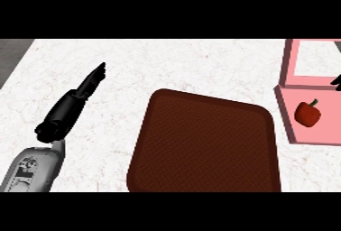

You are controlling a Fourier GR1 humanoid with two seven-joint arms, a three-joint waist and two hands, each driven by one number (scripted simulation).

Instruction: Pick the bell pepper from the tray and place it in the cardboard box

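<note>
A red bell pepper (307,113) with a green stem lies on a pink flap of the pink box (310,74) at the right edge. The dark brown tray (203,144) fills the middle of the counter and holds nothing. My left hand (90,82) rests over the counter to the left of the tray, its fingers straight and pointing away. Only black fingertips of my right hand (337,81) show at the right edge, just above the pepper and apart from it.
The white marbled counter (166,63) stretches behind and to the left of the tray. Its left edge runs along a grey strip (12,54) at the upper left.
</note>
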